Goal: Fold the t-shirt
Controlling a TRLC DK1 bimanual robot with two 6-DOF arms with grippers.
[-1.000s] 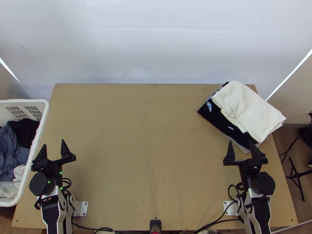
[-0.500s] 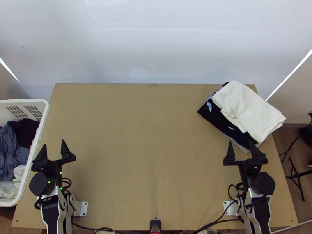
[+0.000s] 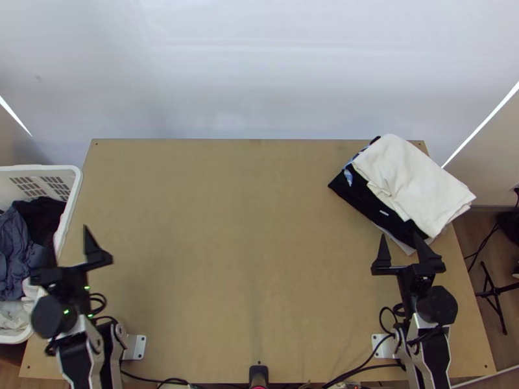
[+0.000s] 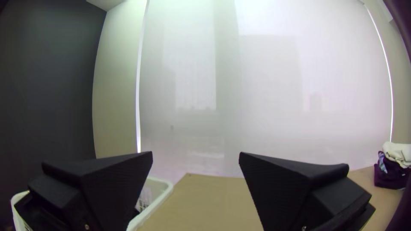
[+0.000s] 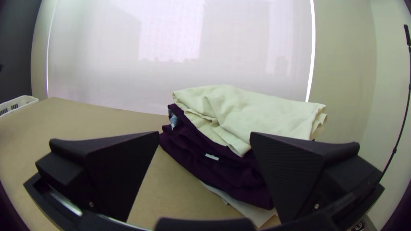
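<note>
T-shirt unidentified: I can't tell it among bunched dark, blue-grey and white cloths [image 3: 16,240] in my basket [image 3: 73,185] or the folded cream-over-dark pile [image 3: 415,185] (label [image 5: 212,157] unreadable). My left gripper [image 3: 69,236] and right gripper [image 3: 399,235] gape wide, empty.

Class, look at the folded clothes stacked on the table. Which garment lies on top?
The cream-white garment is on top. What sets it apart is its pale colour and that it partly covers the dark garment beneath.

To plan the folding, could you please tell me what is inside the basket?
The basket holds dark cloth, blue-grey cloth and white cloth; whatever lies beneath is covered.
</note>
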